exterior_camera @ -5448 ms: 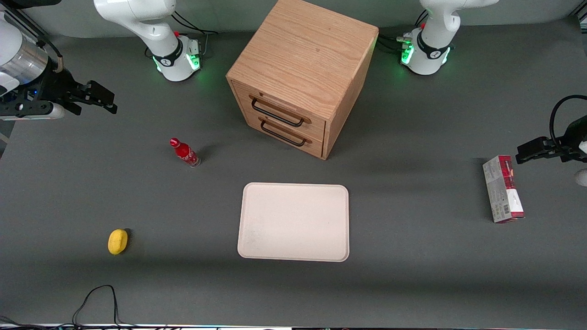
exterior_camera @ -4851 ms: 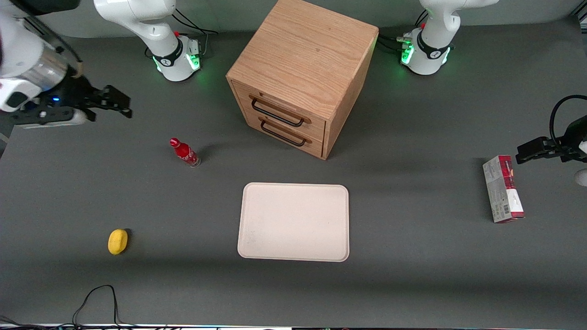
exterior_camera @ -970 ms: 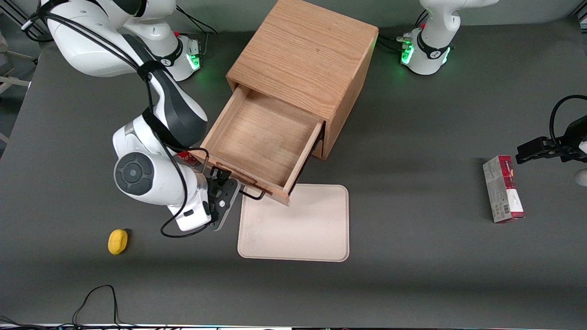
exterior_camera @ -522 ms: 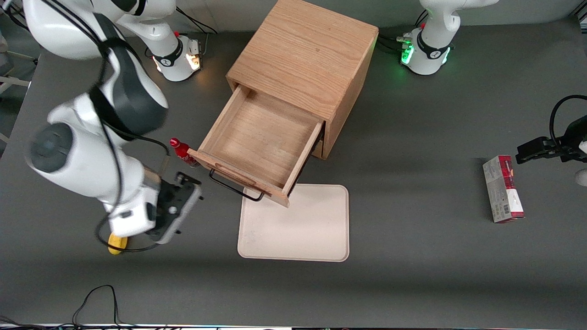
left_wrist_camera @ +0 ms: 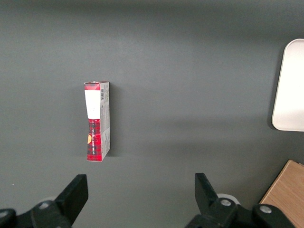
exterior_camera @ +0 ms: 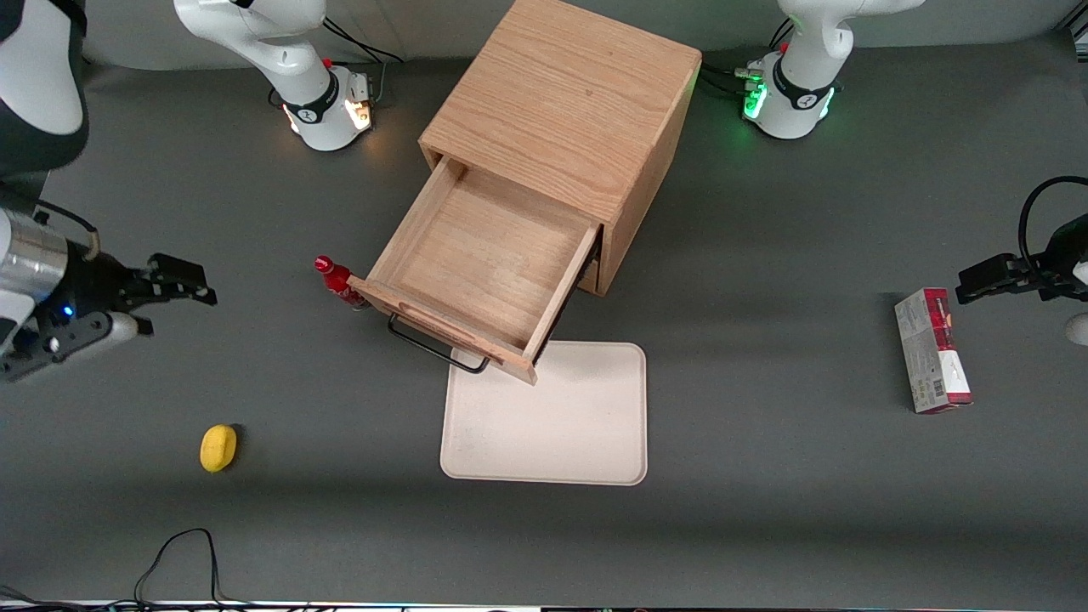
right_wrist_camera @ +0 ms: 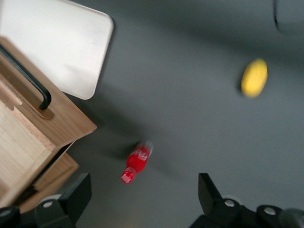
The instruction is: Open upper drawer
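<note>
The upper drawer (exterior_camera: 484,255) of the oak cabinet (exterior_camera: 561,102) stands pulled far out, its inside bare. Its black wire handle (exterior_camera: 433,347) hangs free over the edge of the tray. The lower drawer is almost hidden under it. My gripper (exterior_camera: 191,280) is open and empty, raised above the table toward the working arm's end, well apart from the drawer. In the right wrist view the gripper (right_wrist_camera: 143,197) is open above the red bottle, with the drawer front (right_wrist_camera: 28,128) and its handle (right_wrist_camera: 26,78) off to one side.
A small red bottle (exterior_camera: 338,283) stands right beside the drawer's front corner; it also shows in the right wrist view (right_wrist_camera: 136,161). A cream tray (exterior_camera: 578,425) lies in front of the cabinet. A yellow lemon (exterior_camera: 218,447) lies nearer the camera. A red-and-white box (exterior_camera: 932,348) lies toward the parked arm's end.
The drawer, shut five seconds ago, is pulled out. In the last second my gripper let go of the handle and drew away toward the working arm's end of the table, rising.
</note>
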You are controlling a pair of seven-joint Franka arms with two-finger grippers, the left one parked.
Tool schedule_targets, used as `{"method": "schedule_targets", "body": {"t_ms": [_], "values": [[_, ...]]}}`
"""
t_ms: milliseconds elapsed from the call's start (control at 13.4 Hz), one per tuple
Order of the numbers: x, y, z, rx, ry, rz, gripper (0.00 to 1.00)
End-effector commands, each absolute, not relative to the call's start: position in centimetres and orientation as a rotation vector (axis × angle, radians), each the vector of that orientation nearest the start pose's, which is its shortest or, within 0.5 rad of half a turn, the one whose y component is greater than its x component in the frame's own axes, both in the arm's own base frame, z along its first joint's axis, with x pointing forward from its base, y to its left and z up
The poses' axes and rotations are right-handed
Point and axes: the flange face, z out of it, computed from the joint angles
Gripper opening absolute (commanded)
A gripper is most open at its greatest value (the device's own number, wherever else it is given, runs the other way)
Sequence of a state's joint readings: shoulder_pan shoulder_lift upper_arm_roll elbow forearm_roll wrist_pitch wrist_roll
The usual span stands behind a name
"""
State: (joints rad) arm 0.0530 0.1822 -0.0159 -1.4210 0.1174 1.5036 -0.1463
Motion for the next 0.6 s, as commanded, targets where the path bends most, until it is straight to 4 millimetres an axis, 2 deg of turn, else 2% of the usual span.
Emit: {"method": "schedule_targets", "body": {"t_ms": [0, 149, 299, 522], "values": [[51.7, 3.7, 59.6, -3.082, -0.016, 0.119, 1.00], [48.2, 2.9, 60.4, -3.143, -0.011, 0.036, 1.00], [47.6, 3.6, 61.2, -3.174, -0.036, 0.016, 1.00], [48.0, 3.8, 61.5, -3.165, -0.035, 0.002, 1.00]]}}
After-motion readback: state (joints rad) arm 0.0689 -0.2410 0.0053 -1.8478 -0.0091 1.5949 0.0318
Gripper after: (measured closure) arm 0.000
